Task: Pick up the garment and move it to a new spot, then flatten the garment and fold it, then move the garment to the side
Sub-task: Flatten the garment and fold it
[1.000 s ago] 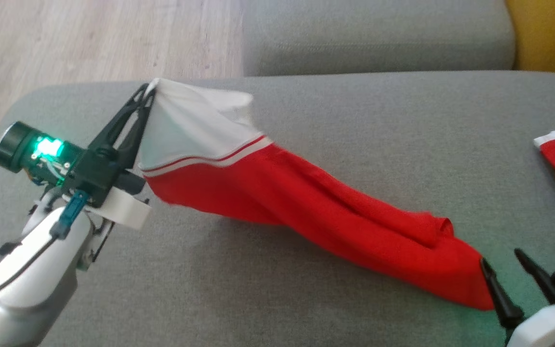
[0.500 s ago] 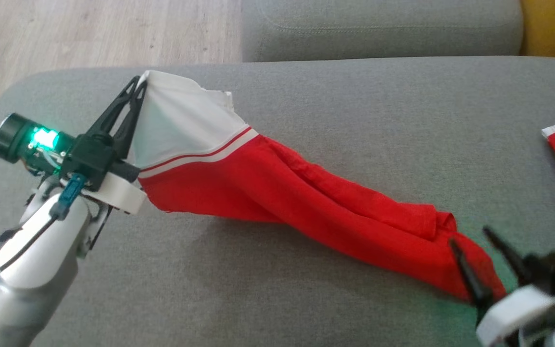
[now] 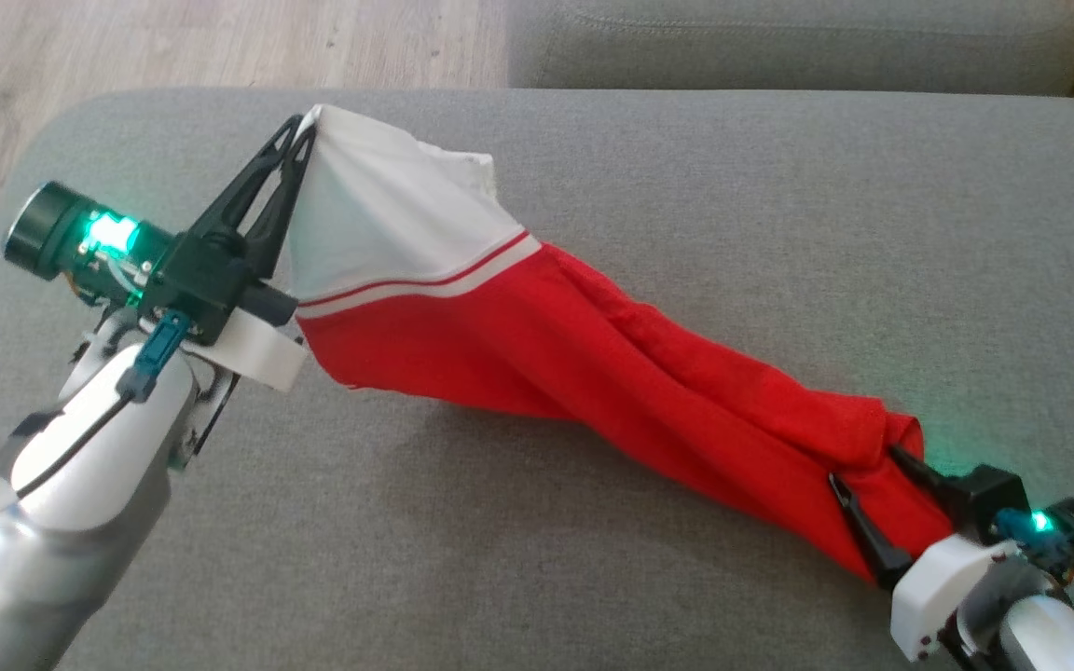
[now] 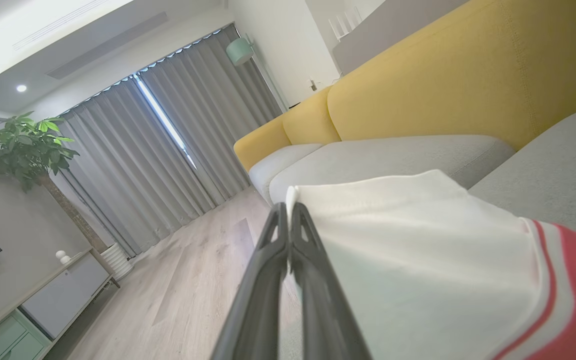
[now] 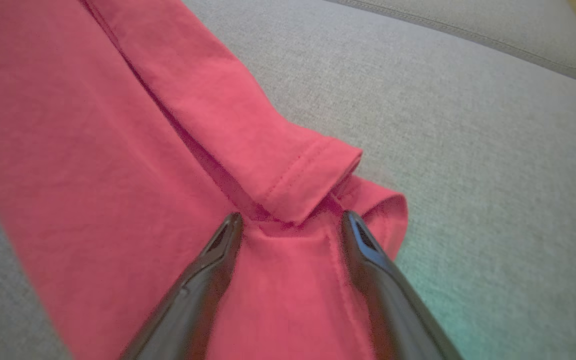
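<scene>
Garment (image 3: 593, 373): soft, light, limp cloth on sofa cushion (image 3: 733, 205).
We favour hems: left pincer (image 3: 302, 132) clenched on white corner, right pincer (image 3: 865, 466) released astride red hem.

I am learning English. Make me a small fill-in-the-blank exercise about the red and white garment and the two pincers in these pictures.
1. The left pincer is shut on the ____ end of the garment.
2. The right pincer is ____, with one finger on each side of the red end.
3. The garment stretches across a ____ sofa cushion.
Missing words: white; open; grey.
</scene>
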You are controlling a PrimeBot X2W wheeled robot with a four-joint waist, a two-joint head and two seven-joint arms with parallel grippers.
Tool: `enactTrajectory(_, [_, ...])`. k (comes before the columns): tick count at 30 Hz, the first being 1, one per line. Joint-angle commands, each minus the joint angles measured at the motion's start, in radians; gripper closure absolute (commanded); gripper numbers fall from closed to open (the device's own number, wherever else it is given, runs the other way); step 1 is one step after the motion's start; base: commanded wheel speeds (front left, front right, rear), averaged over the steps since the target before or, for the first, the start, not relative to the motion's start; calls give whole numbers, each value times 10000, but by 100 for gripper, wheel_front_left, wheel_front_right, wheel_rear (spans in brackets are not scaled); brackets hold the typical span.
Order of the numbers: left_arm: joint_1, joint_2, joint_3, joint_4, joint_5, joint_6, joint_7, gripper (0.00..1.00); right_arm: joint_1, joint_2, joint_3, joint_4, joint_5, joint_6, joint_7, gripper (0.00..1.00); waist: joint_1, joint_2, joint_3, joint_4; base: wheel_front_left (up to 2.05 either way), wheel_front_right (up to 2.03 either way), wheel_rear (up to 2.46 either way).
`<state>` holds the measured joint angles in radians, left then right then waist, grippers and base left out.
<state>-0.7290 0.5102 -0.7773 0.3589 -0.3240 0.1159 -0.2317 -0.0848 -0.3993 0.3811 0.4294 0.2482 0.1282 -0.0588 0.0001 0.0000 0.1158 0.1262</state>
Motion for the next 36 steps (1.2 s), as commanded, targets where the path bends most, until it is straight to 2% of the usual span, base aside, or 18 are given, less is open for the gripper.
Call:
enactTrajectory(1, [-698,312,465,-262,88,97,-98,100,-374,-303,147,-171,73,25,-177,0,-1,0,49,40,0,0,0])
enactTrajectory(3, [-722,326,464,-309,90,120,-102,100,-506,-288,298,59,84,25,-344,0,-1,0,96,71,0,0,0])
enactTrajectory(4, [-729,336,464,-328,90,132,-104,100,-587,-294,357,155,58,25,-456,10,-1,0,118,82,0,0,0])
enactTrajectory(5, [-731,351,464,-340,93,149,-105,100,-664,-290,411,256,34,25,-539,27,-1,0,134,86,0,0,0])
enactTrajectory(8, [-720,395,453,-359,92,190,-96,100,-883,-245,473,506,-98,25,-760,43,-1,0,156,81,0,0,0])
enactTrajectory(9, [-711,414,436,-367,87,206,-83,100,-974,-215,472,620,-188,25,-898,67,-1,0,147,77,0,0,0])
enactTrajectory(10, [-703,424,426,-369,83,213,-75,100,-1004,-207,453,663,-261,25,-972,72,-1,0,135,70,0,0,0])
enactTrajectory(12, [-680,448,408,-373,76,229,-65,100,-1047,-191,391,734,-393,25,-1112,100,-1,0,106,50,0,0,0])
enactTrajectory(28, [-424,773,358,-523,16,366,-107,100,-901,-184,-1003,-21,-1110,25,-1580,100,-1,0,-673,-182,0,0,0])
enactTrajectory(32, [-202,800,408,-984,-75,414,-182,100,-440,-326,-2037,-443,-1371,25,-1632,100,-1,0,-830,-183,0,0,0])
enactTrajectory(36, [56,825,504,-1630,-162,429,-249,100,249,-207,-3534,-1592,-1759,25,-1795,100,-1,0,-932,-221,0,0,0])
